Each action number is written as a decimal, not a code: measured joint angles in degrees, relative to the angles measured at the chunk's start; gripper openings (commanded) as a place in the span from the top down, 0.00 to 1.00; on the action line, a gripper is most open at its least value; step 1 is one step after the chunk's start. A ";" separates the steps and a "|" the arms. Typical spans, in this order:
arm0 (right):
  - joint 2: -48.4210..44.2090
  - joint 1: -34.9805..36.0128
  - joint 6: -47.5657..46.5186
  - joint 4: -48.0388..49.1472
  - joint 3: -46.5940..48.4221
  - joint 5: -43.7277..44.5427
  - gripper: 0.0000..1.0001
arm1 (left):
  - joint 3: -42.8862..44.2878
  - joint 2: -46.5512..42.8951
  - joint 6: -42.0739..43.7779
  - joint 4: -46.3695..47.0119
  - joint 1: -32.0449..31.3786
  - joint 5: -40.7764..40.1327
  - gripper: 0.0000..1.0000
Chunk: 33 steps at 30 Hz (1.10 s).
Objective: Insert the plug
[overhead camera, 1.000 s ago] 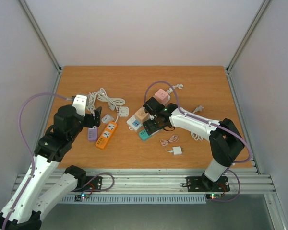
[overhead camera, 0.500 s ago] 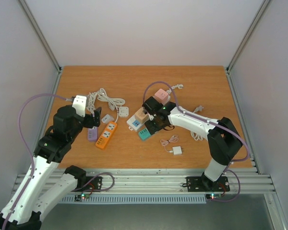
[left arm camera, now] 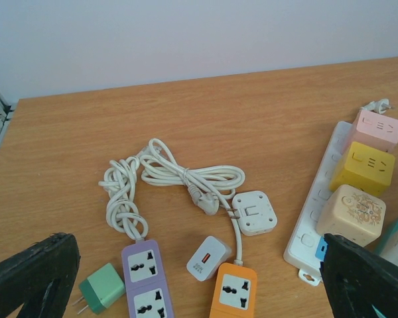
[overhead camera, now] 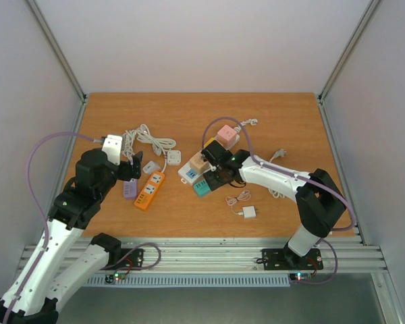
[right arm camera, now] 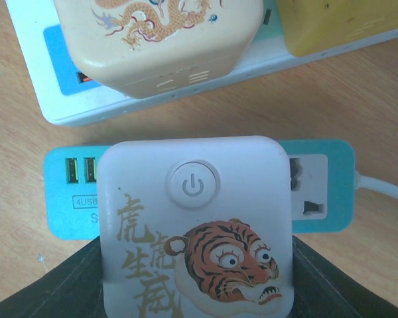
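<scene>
The right gripper (overhead camera: 214, 172) is clamped on the white tiger-print plug (right arm camera: 196, 218), a finger against each side, holding it flat over the teal power strip (right arm camera: 318, 192) on the table (overhead camera: 283, 115); whether its pins are seated is hidden. The left gripper (overhead camera: 131, 169) hangs, fingers wide apart, above the purple strip (left arm camera: 144, 281)

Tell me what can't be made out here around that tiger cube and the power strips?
- Right wrist view: the tiger cube hides its own prongs, so whether it is seated in the teal strip cannot be seen.
- Right wrist view: the right fingers are mostly behind the cube and cut off by the bottom edge.
- Left wrist view: the purple strip and orange strip are cut off by the bottom edge.
</scene>
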 measured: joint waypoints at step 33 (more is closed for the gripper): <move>-20.85 0.59 23.71 -9.40 -5.92 15.34 0.14 | -0.04 0.28 0.42 0.00 0.00 -0.33 0.01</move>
